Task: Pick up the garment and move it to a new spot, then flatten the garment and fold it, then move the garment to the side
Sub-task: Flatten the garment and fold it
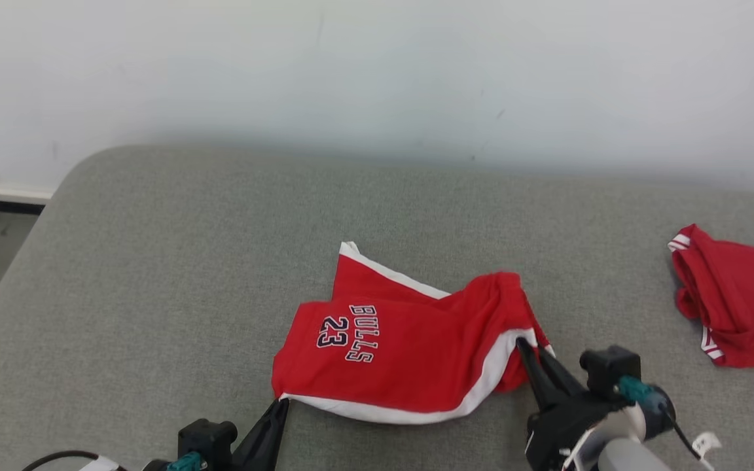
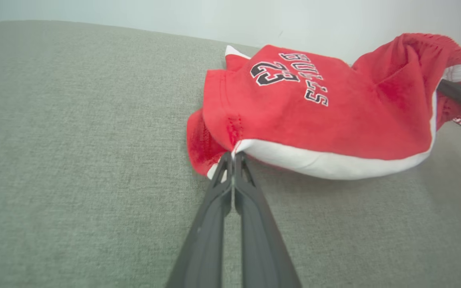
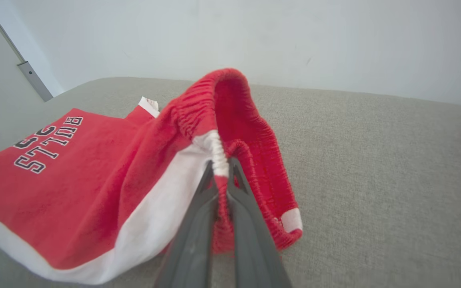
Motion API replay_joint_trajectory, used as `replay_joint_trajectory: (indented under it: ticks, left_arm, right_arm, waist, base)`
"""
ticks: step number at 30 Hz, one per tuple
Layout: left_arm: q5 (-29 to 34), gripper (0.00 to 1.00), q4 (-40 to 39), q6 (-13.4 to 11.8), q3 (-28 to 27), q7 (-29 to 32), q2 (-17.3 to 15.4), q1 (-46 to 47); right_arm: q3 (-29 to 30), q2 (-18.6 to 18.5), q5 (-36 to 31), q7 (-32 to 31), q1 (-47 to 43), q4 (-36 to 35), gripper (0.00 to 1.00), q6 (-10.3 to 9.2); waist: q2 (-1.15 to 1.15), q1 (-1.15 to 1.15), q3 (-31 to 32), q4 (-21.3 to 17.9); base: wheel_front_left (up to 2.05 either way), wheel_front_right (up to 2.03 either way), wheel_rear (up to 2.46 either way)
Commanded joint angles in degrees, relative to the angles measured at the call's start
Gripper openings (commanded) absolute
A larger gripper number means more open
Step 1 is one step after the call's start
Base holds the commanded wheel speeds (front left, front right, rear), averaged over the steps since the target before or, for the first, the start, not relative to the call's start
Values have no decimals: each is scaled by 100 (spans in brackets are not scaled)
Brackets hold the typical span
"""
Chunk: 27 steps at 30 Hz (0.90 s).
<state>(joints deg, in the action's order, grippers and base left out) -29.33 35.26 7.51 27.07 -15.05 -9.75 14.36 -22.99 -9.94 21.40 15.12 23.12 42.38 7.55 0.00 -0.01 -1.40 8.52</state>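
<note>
Nearest me, my left end effector [image 1: 281, 404] pinches the white-trimmed hem corner of the red Bulls shorts [image 1: 410, 356]. My right end effector [image 1: 524, 345] is clamped on their elastic waistband, holding it raised. The shorts sit mid-way across the grey padded surface [image 1: 187, 261]. A second red garment [image 1: 743, 307] lies well apart at far right, below the white wall [image 1: 377, 65].

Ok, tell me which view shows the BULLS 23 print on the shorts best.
Head view: the print lies whole and sharp on the red shorts, seen from above. Left wrist view has it whole but sideways and slanted; right wrist view shows only part of the 23.
</note>
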Motion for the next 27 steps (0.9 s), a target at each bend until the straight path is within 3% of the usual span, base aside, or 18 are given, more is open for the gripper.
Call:
replay_joint_trajectory:
  ticks: [1, 8, 15, 19, 20, 21, 27]
  left_arm:
    - [61, 0, -114, -9, -30, -17, -64, -112]
    - [98, 0, -428, -9, 101, -17, -293, -146]
    - [-135, 0, -473, -9, 548, 28, -804, 846]
    - [-543, 0, -442, -11, 919, 303, -1335, 1992]
    - [-816, 0, -405, -10, 1144, 511, -1532, 2643]
    - [-816, 0, -405, -10, 1144, 511, -1532, 2643]
    - [-1521, 0, -174, -11, 1639, 1049, -2107, 4825]
  right_arm:
    - [-86, -13, 229, -1, -200, -94, 0, -16]
    - [-524, -412, 919, -167, -508, -560, 0, -16]
    - [-608, -746, 1399, -650, -45, -1050, 0, -16]
    - [-535, -779, 1812, -1187, 838, -1166, 0, -16]
    - [-494, -754, 1946, -1399, 1415, -1101, 0, -16]
    - [-494, -754, 1946, -1399, 1415, -1101, 0, -16]
    - [-333, -469, 2219, -1965, 3520, -444, 0, -16]
  waist:
    - [0, 1, 211, -25]
    - [0, 1, 321, -32]
    - [0, 1, 111, -162]
    - [0, 1, -393, -323]
    - [0, 1, -711, -390]
    - [0, 1, -711, -390]
    - [0, 1, -1787, -565]
  base:
    - [0, 0, 0]
    - [0, 0, 0]
    - [0, 0, 0]
    - [0, 0, 0]
    - [0, 0, 0]
    - [0, 0, 0]
    - [0, 0, 0]
